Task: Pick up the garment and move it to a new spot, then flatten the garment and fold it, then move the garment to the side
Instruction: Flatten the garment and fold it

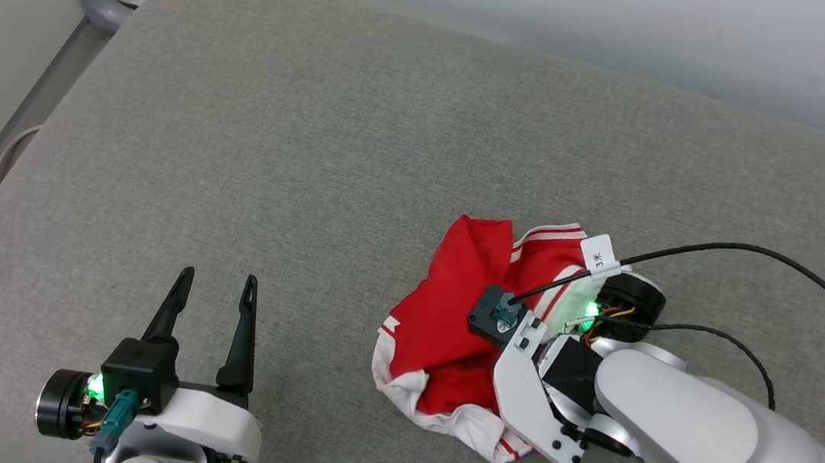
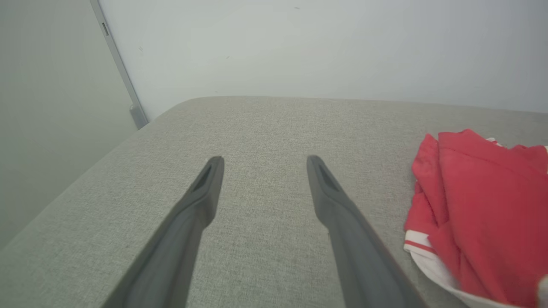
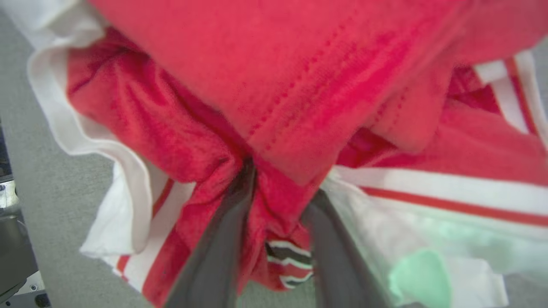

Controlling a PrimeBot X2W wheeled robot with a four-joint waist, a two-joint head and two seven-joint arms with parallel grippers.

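Cloth this soft and light will sag. The garment (image 1: 441,326) lies crumpled at four o'clock on the cushion (image 1: 315,137); the right gripper (image 3: 282,184) pinches a central red fold, the left gripper (image 1: 218,278) spread at seven.

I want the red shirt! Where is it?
The garment lies bunched on the grey cushion, right of middle in the head view, the right gripper pinching its folds.

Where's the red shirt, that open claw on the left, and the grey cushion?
garment (image 1: 436,334): head view, red body cloth.
left gripper (image 1: 219,274): head view, midway between its spread fingertips.
cushion (image 1: 315,137): head view, bare grey top.
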